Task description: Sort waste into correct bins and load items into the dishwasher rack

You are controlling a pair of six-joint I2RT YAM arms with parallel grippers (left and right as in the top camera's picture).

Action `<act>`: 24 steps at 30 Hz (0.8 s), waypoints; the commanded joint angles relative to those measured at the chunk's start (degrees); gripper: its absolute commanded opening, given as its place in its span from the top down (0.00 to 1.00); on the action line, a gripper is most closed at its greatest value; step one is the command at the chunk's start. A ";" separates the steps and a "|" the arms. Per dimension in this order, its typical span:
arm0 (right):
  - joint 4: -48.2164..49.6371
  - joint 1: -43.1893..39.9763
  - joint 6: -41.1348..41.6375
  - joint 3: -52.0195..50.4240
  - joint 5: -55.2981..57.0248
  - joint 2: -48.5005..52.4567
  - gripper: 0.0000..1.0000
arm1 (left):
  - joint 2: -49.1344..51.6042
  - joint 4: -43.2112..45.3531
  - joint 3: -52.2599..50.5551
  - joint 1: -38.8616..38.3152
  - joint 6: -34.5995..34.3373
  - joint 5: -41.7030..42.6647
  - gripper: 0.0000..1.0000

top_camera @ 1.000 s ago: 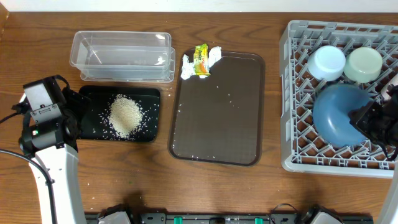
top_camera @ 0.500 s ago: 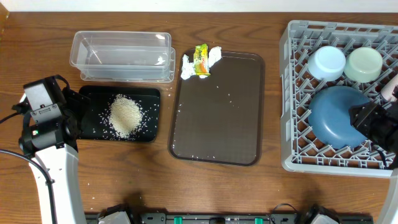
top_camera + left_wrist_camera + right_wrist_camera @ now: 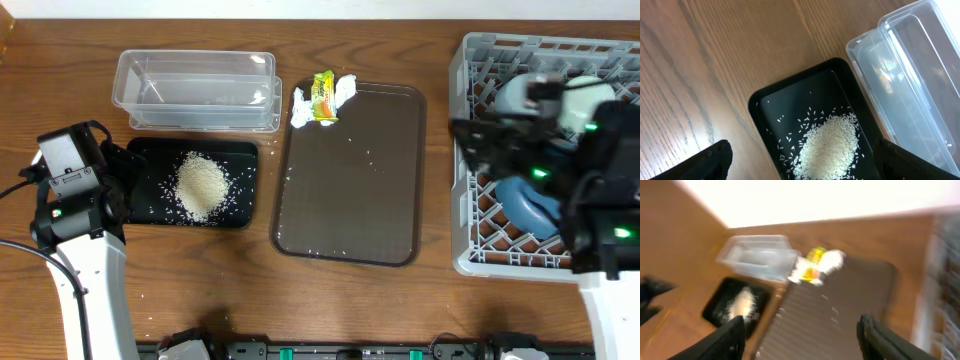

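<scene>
A heap of rice (image 3: 202, 185) lies in the black tray (image 3: 150, 150), with the clear tub (image 3: 195, 90) behind it. The tissue (image 3: 340, 92) and yellow-green wrapper (image 3: 323, 97) sit at the brown tray's far left corner. My left gripper (image 3: 802, 165) hangs open over the black tray's left end, rice (image 3: 830, 147) between its fingers' line and untouched. My right gripper (image 3: 480, 150) is raised and blurred over the dishwasher rack (image 3: 470, 60), open and empty (image 3: 802, 342), facing the brown tray. The large blue bowl (image 3: 530, 205) rests in the rack, partly hidden by the arm. Two pale bowls (image 3: 510, 95) (image 3: 582, 95) show behind it.
The brown serving tray (image 3: 350, 170) lies mid-table with a few stray rice grains on it. The right wrist view is motion-blurred; it shows the tub (image 3: 757, 255), the wrapper (image 3: 815, 262) and the brown tray (image 3: 840, 310).
My right gripper opened and let go of the blue bowl, which stays in the rack. The arm then rose and swung left over the rack. The left arm has not moved.
</scene>
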 commanded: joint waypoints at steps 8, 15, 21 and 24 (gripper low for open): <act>6.78 18.56 1.49 10.60 17.92 16.92 0.47 | 0.35 -0.20 0.90 0.31 -0.55 -0.31 0.08; -9.18 21.53 -4.50 33.16 20.22 36.89 0.32 | 0.35 -0.20 0.90 0.31 -0.52 -0.31 0.08; -17.49 20.81 -4.66 42.51 21.99 44.09 0.01 | 0.35 -0.20 0.90 0.31 -0.52 -0.31 0.08; -17.44 18.38 -4.37 42.58 30.05 43.63 0.01 | 0.35 -0.20 0.90 0.31 -0.52 -0.31 0.09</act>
